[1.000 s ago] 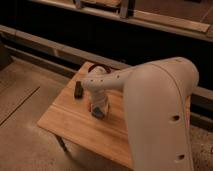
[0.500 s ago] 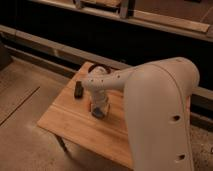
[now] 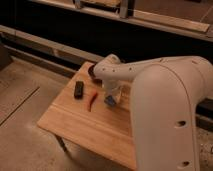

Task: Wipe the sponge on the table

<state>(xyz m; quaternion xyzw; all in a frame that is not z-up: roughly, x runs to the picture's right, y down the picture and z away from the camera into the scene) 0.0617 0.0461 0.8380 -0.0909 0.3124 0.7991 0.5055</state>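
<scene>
The big white arm [image 3: 165, 95] reaches down over the light wooden table [image 3: 85, 127]. Its gripper [image 3: 113, 94] is low, near the back middle of the table top. The little blue sponge [image 3: 109, 101] is held in the gripper, above the wood. I cannot tell if the gripper is open or closed, but it has hold of the sponge. A thin red stick [image 3: 92, 100] lies just left of the sponge. A black remote-like device [image 3: 79, 89] lies left of the stick.
</scene>
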